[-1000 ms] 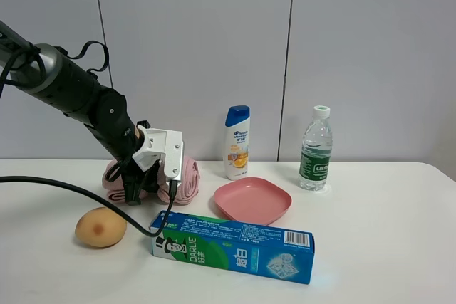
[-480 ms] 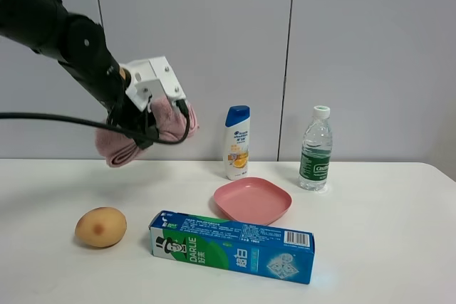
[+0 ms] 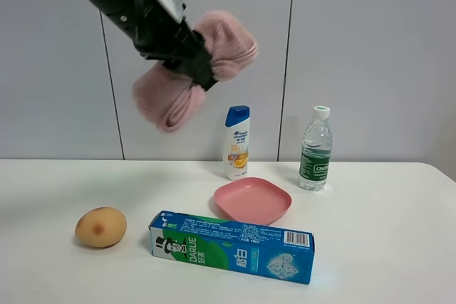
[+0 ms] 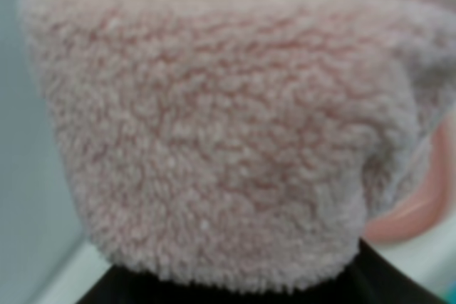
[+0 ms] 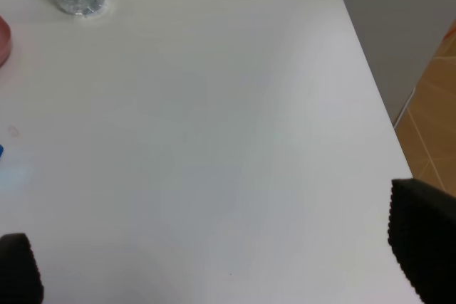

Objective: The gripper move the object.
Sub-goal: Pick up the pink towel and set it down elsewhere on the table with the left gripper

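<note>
A fluffy pink rolled towel [image 3: 192, 76] hangs high in the air above the table, in front of the back wall. My left gripper [image 3: 187, 56] is shut on its middle, and the towel's two ends bulge out on either side. In the left wrist view the towel [image 4: 214, 140] fills almost the whole picture and hides the fingers. My right gripper [image 5: 221, 258] is open and empty above bare white table near the right edge; only its dark fingertips [image 5: 424, 240] show. It does not show in the exterior view.
On the table stand a pink plate [image 3: 253, 201], a green and blue toothpaste box [image 3: 231, 245], a brown egg-shaped object [image 3: 100, 227], a shampoo bottle [image 3: 237, 142] and a water bottle [image 3: 315, 149]. The table's right edge [image 5: 370, 83] drops to the floor.
My left gripper took the pink towel off the table at the back left, lifted it high and carried it to the right. The other objects have not moved.
</note>
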